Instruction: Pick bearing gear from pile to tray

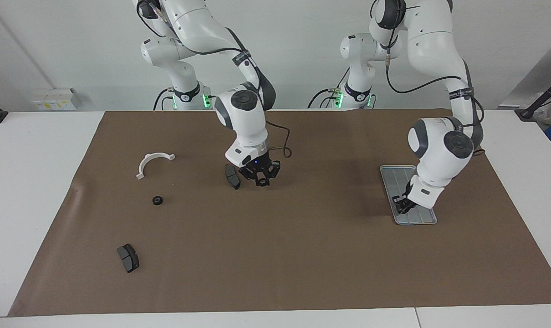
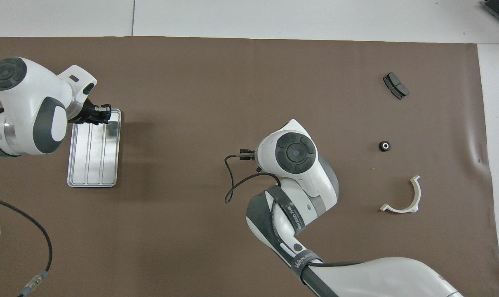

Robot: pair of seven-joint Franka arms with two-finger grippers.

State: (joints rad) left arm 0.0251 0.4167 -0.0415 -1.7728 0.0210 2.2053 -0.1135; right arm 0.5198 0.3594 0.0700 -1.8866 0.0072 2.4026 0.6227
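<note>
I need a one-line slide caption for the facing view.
Left gripper over the tray; right gripper beside a dark pad.

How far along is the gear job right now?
Not done: no gear shows in the tray yet. In hand: the left gripper is low over one end of the tray; I can't tell whether it holds anything. Left: one black gear lies on the mat; the right gripper hovers beside a dark pad.

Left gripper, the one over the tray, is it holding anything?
Cannot be told: the left gripper is over the tray, and the space between its jaws can't be made out.
</note>
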